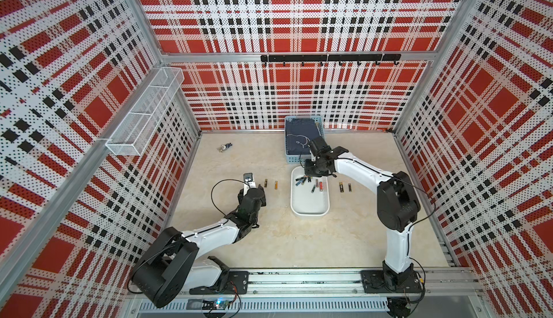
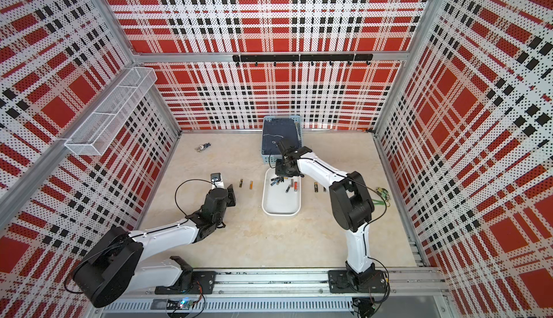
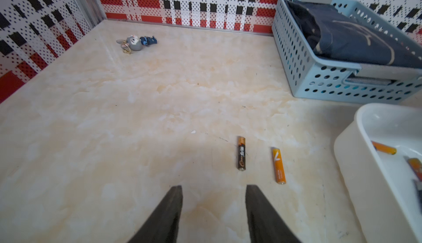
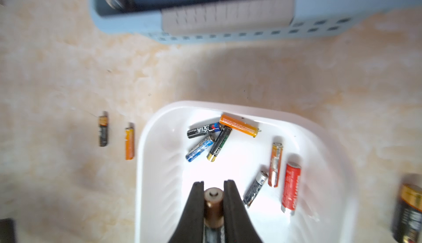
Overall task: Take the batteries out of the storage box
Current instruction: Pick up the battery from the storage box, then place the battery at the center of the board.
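**Right claw has a cell; the carry-out is the risky part**

My right gripper (image 4: 213, 184) is pinching the held battery (image 4: 213, 201), which lies along the fingers with its copper cap poking out at the tips. It hangs over the storage box (image 1: 309, 204), which sits centre-right in both top views, just below the blue basket (image 1: 303, 118). Several loose batteries (image 1: 302, 180) crowd the box's upper end.

A smooth round cell gripped this way could, I judge, slide out tip-first if I tilt the wrist, falling back among the others. A low exit could also clip the box wall and shove the box.

A pair of batteries (image 1: 344, 187) lies right of the box, so a careless release there might send them rolling.

My left gripper (image 3: 213, 189) is spread and empty at centre-left, near a black-and-gold battery (image 3: 241, 154) and an orange battery (image 3: 278, 165).
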